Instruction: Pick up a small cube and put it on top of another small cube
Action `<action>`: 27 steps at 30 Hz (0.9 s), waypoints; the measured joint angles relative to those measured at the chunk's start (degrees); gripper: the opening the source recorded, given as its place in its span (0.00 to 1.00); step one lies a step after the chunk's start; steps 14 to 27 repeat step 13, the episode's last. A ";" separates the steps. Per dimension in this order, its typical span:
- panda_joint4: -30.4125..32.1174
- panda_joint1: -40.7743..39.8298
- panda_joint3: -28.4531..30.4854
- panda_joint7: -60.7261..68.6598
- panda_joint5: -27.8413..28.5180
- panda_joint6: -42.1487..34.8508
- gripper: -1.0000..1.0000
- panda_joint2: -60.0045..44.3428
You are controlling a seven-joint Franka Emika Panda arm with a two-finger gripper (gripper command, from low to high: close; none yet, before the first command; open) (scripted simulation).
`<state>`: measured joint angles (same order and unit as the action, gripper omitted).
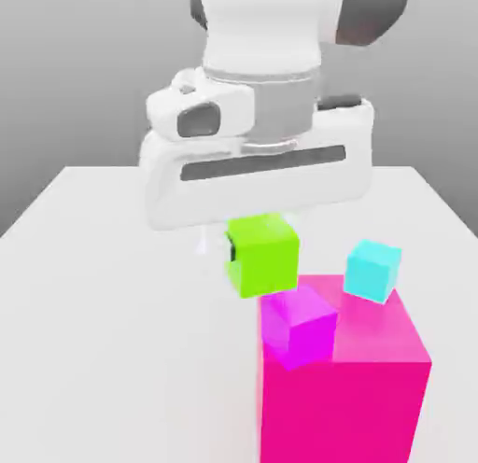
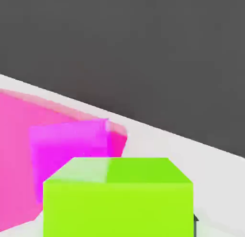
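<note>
Exterior view: lime-green cube point(image 1: 263, 256) tilted, airborne.

Plain colours on a white table point(image 1: 93, 312)
Lime-green cube point(image 1: 263, 255), magenta cube point(image 1: 299, 326), cyan cube point(image 1: 372, 270), hot-pink block point(image 1: 373, 396), white-and-grey gripper point(image 1: 252, 230).
</note>
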<state>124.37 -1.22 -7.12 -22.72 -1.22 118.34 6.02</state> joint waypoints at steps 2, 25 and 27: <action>1.93 0.23 -0.16 0.49 0.18 3.49 0.00 -1.57; -0.50 0.06 -0.27 0.67 0.33 -0.30 1.00 -0.14; -0.50 0.06 -0.27 0.67 0.33 -0.30 1.00 -0.14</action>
